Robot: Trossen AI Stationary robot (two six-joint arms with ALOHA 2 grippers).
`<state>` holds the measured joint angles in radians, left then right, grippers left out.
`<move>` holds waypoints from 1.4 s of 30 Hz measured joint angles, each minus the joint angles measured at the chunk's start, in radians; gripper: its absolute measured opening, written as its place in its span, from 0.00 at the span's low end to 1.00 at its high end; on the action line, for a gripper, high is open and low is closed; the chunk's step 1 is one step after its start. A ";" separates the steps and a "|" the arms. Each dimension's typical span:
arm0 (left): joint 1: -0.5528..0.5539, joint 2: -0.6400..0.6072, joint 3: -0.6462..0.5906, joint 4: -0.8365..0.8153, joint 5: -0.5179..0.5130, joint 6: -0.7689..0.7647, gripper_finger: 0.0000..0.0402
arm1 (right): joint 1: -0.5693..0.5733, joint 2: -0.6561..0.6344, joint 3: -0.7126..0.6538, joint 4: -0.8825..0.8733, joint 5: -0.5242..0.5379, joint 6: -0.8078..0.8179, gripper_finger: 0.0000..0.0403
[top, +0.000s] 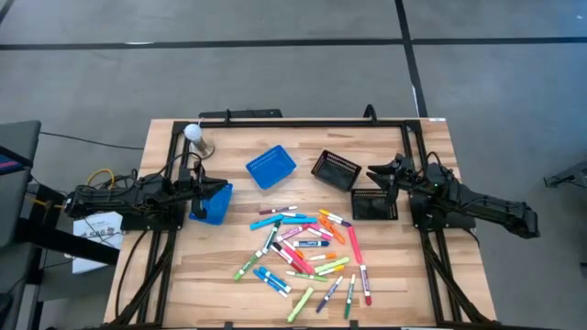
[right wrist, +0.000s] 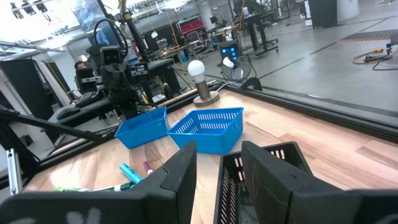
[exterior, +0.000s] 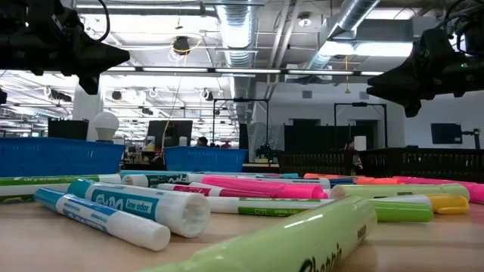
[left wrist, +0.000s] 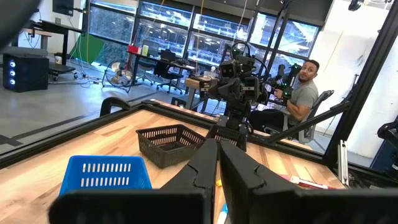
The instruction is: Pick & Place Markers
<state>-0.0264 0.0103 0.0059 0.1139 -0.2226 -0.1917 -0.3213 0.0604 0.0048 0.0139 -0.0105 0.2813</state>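
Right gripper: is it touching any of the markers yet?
Apart. The high view shows the right gripper over the black mesh baskets, with bare table between it and the markers.

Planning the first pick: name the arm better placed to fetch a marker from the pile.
Right, narrowly. The right gripper hovers open over a black mesh basket bordering the markers. The left gripper, fingers together, sits over a blue basket slightly farther from the pile.

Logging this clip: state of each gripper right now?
Left gripper: shut, empty, above the blue basket.
Right gripper: open, empty, over the black mesh basket.
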 joint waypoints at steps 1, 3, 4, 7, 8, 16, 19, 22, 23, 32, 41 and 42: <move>0.000 0.000 0.000 0.000 0.000 0.000 0.04 | 0.000 0.000 0.000 0.000 0.000 0.000 0.30; 0.000 0.000 0.000 0.004 0.000 0.000 0.04 | 0.000 0.000 0.000 0.000 0.000 0.000 0.30; 0.000 0.000 0.000 0.007 0.000 0.000 0.04 | 0.000 0.000 0.000 0.000 0.000 0.000 0.30; 0.000 0.000 0.000 0.008 0.000 0.000 0.04 | 0.000 0.000 0.000 0.000 0.000 0.000 0.30; 0.000 0.000 0.000 0.008 0.000 0.000 0.04 | 0.000 0.000 0.000 0.000 0.000 0.000 0.30; 0.000 0.021 0.000 0.024 0.090 -0.115 0.04 | 0.000 0.000 0.000 0.000 0.000 0.000 0.30; 0.000 0.046 0.000 0.025 0.148 -0.131 0.04 | 0.000 0.000 0.000 0.000 0.000 0.000 0.30; 0.000 0.080 0.000 0.032 0.148 -0.177 0.04 | 0.000 0.000 0.000 0.000 0.000 0.000 0.30; 0.000 0.095 0.000 0.045 0.148 -0.179 0.04 | 0.000 0.000 0.000 0.000 0.000 0.000 0.30; 0.000 0.335 0.012 0.551 0.175 0.051 0.17 | -0.001 0.000 0.000 0.024 0.048 0.205 0.30; 0.000 0.729 0.241 0.557 0.267 0.083 0.37 | -0.002 -0.003 0.000 0.091 0.148 0.224 0.30; 0.000 0.775 0.268 0.550 0.281 0.082 0.39 | -0.002 -0.003 0.000 0.091 0.148 0.224 0.30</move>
<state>-0.0265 0.7853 0.2737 0.6638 0.0581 -0.1093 -0.3233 0.0578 0.0048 0.1051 0.1375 0.5051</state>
